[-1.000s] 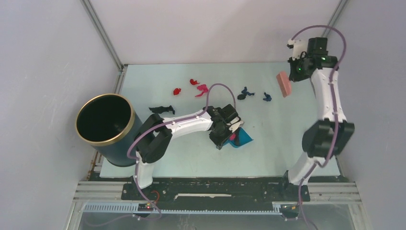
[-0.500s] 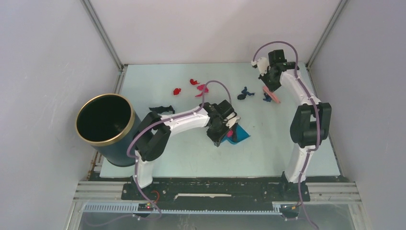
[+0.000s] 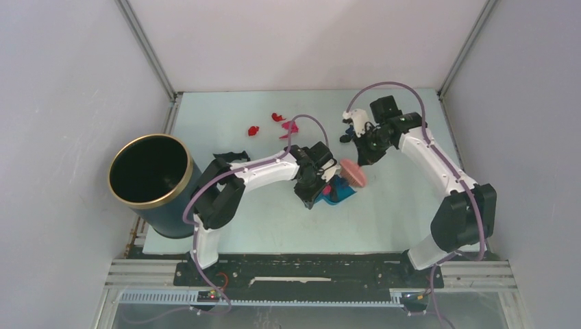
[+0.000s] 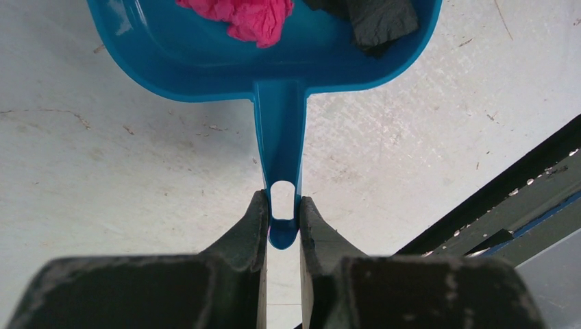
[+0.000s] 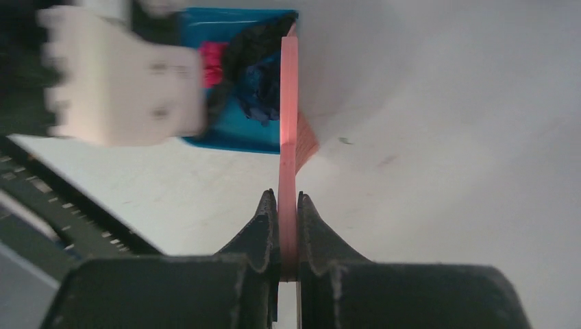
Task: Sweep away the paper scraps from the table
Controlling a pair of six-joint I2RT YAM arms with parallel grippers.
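Observation:
My left gripper (image 4: 282,202) is shut on the handle of the blue dustpan (image 4: 205,62), which lies flat on the table (image 3: 397,205) at mid-table (image 3: 340,194). A magenta scrap (image 4: 240,14) and a dark scrap (image 4: 380,20) lie in the pan. My right gripper (image 5: 288,199) is shut on the pink hand brush (image 5: 288,103), whose head (image 3: 353,171) stands at the pan's mouth against dark blue and black scraps (image 5: 259,82). Loose on the table are red scraps (image 3: 253,129), a magenta one (image 3: 289,127) and a black one (image 3: 231,156).
A tall dark bin with a gold rim (image 3: 111,179) stands at the table's left front corner. Grey-white walls close the table on three sides. A black rail (image 3: 308,271) runs along the near edge.
The right arm swung the brush from the far right across to the dustpan's mouth. The dark blue scrap on the right no longer lies on the table. The dustpan shifted slightly toward the back.

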